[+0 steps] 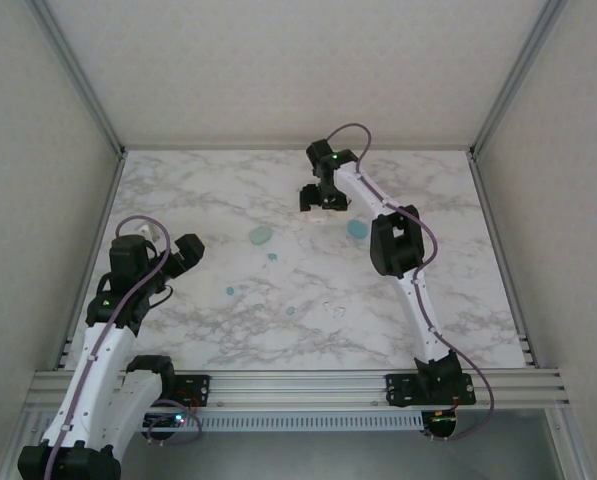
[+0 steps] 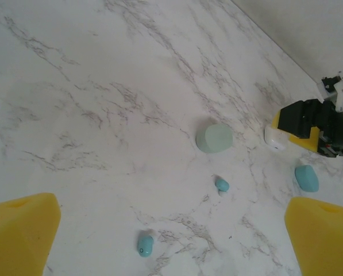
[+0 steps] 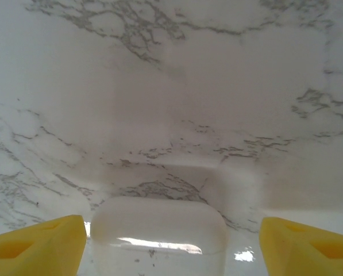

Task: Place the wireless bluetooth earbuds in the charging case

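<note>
- Between the open right gripper's [image 3: 171, 225] pads [image 3: 36, 244] a white rounded charging case [image 3: 160, 233] is seen, untouched.
- Tiny teal earbuds [image 2: 145, 244] are seen at the middle of the table [image 1: 428, 300], before the open left gripper [image 2: 171, 201].

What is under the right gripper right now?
A white case on the marble table, between the open fingers of the right gripper. Its inside cannot be seen.

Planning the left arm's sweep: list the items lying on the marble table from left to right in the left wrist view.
Teal-blue pebble-like earbud → mint green rounded case → second teal-blue earbud → white rounded case → teal-blue oval object.
</note>
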Tool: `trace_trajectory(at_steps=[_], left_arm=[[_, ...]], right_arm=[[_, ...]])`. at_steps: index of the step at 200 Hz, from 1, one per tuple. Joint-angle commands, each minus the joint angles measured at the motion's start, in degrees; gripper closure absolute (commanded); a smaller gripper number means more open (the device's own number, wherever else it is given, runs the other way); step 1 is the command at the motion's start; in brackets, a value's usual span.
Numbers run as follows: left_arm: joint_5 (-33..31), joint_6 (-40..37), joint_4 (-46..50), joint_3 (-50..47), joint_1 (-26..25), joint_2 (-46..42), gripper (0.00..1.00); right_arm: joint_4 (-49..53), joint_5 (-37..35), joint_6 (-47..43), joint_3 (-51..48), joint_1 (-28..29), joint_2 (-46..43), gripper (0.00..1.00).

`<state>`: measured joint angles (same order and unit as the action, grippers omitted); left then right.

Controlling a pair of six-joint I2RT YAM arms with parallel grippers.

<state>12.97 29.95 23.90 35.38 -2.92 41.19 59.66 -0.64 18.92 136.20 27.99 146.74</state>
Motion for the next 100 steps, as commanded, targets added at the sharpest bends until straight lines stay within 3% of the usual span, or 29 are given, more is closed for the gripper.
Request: trace_trajectory(at_steps=[1,37,100], left_arm=[[-0.93,-1.12,1.28,1.63,-0.23,-0.41,0.00],[-1.12,-1.21,1.17,1.63,-0.24,-0.30,0.00],[-1.50,-1.21,1.57,1.55,-0.27,-0.07,0.00]], right_arm=[[2.06,-2.06,1.03,2.13,0.91,1.65,0.21],[3.14,-4.93,0.61,3.72,1.62,3.37,0.25],[4.92,-5.33,0.84,1.92,2.59,2.07,0.43]])
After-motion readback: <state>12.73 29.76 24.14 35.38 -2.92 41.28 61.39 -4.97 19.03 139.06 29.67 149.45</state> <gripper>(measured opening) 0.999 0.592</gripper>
